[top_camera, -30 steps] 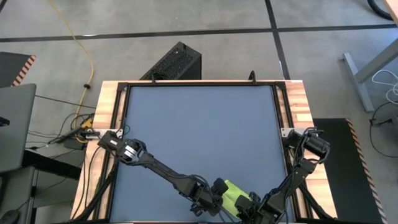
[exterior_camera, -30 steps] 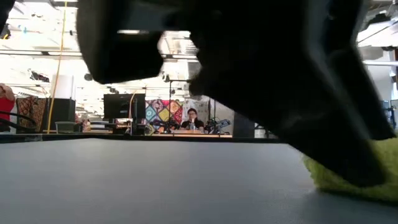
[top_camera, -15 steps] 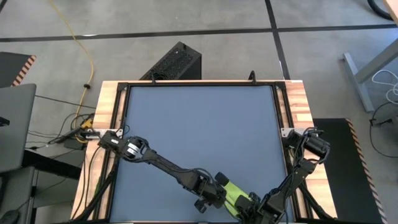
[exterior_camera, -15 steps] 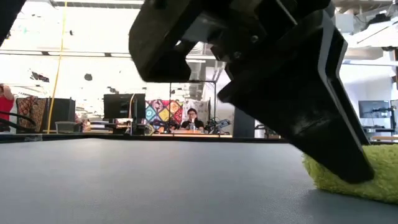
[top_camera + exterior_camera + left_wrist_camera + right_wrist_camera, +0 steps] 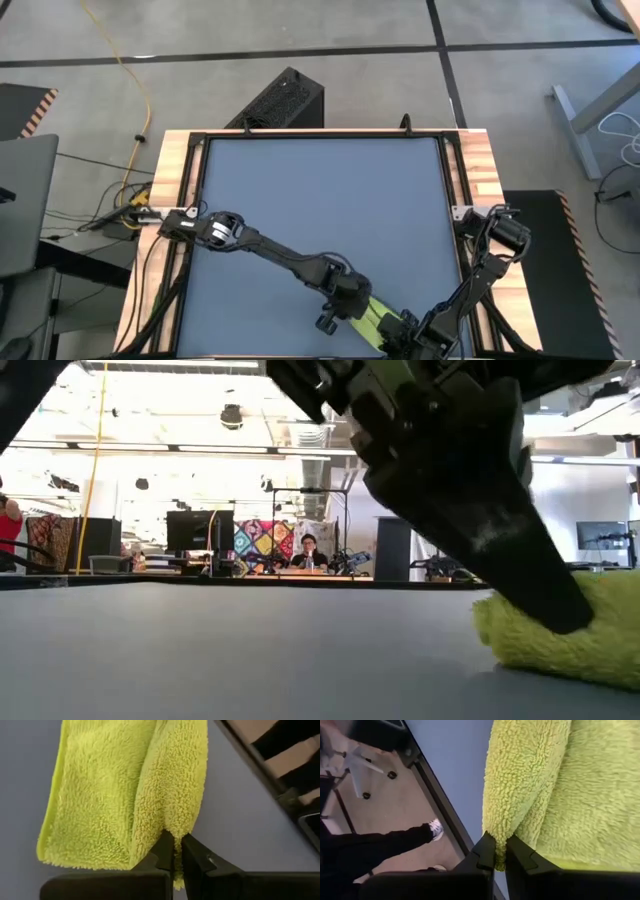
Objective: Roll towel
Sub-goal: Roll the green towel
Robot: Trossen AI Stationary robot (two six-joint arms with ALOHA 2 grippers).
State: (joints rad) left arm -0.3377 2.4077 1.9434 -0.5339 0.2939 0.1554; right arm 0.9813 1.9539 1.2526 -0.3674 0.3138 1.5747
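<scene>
The towel lies near the front edge of my table, toward the right corner, a lime-green strip of fuzzy cloth running diagonally on the grey mat. My left gripper is down at its far end, and my left wrist view shows the two dark fingers pinched together on a raised fold of the towel, the pile bunching up between them while the rest of the cloth spreads flat beyond. My right gripper sits at the near end of the same strip, close to the table's front rail, and in the right wrist view its fingers are likewise clamped on a ridge of the towel, with the fabric squeezed into the narrow slot between the tips. So I hold the cloth at both ends, one pincer at each. From the low camera my left gripper comes down as a large dark wedge onto the thick green edge of the towel at the right of the table top. Past the table edge, the right wrist view catches a person's dark-trousered leg and white shoe on the floor
</scene>
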